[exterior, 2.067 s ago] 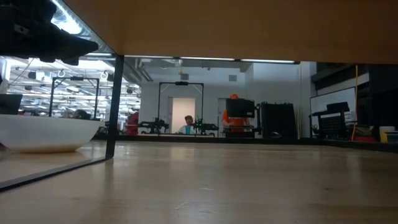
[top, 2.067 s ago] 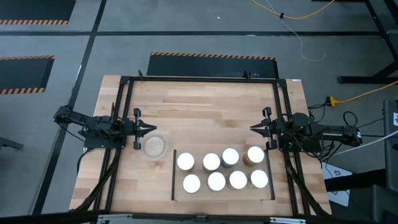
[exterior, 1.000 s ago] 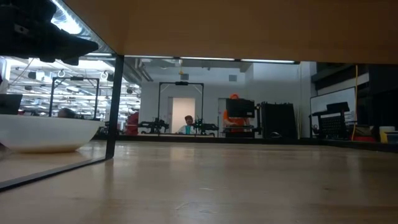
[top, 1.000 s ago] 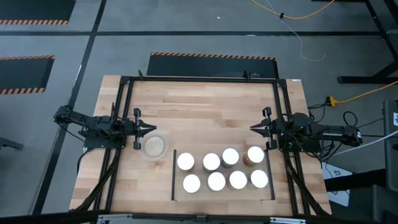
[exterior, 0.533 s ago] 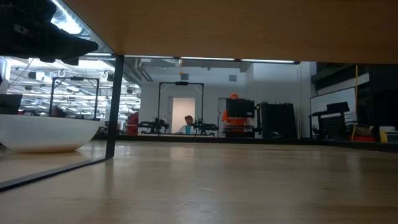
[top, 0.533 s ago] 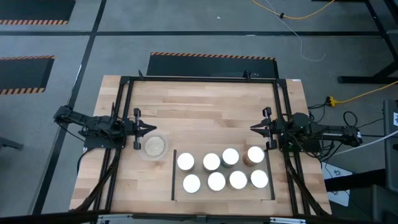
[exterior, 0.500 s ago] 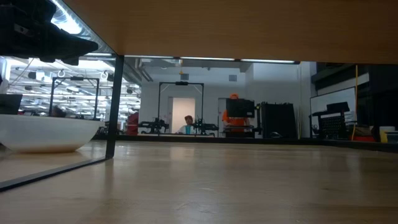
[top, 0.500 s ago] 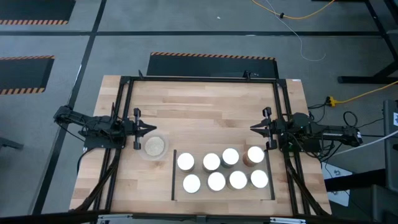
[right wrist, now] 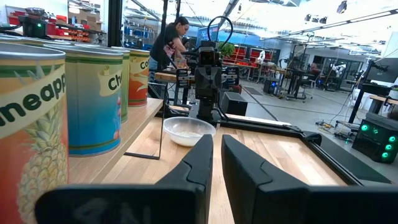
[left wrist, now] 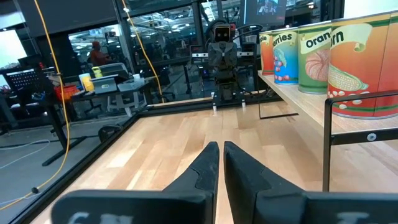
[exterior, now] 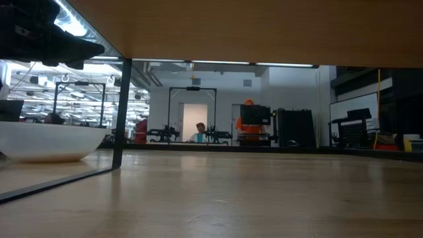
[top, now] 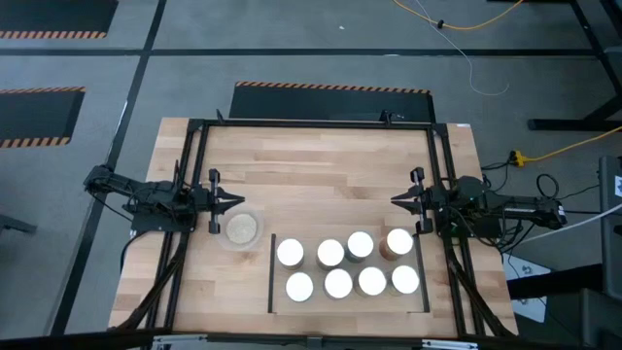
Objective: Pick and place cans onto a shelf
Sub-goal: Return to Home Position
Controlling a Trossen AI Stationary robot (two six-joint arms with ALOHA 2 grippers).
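You have eight cans [top: 338, 283] on the shelf [top: 319, 303]; left end effector [top: 240, 201] and right end effector [top: 394, 200] nearby, both together, empty. Placing appears done.

White-topped cans [top: 330, 253], labels apparently orange, blue, yellow; light-wood shelf [top: 318, 304]

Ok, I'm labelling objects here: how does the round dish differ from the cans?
The dish sits on the table beside the shelf; the cans stand on it. The dish is open, showing beige contents; the cans have closed white tops. The dish is low, the cans taller with colourful labels. Both are round from above.
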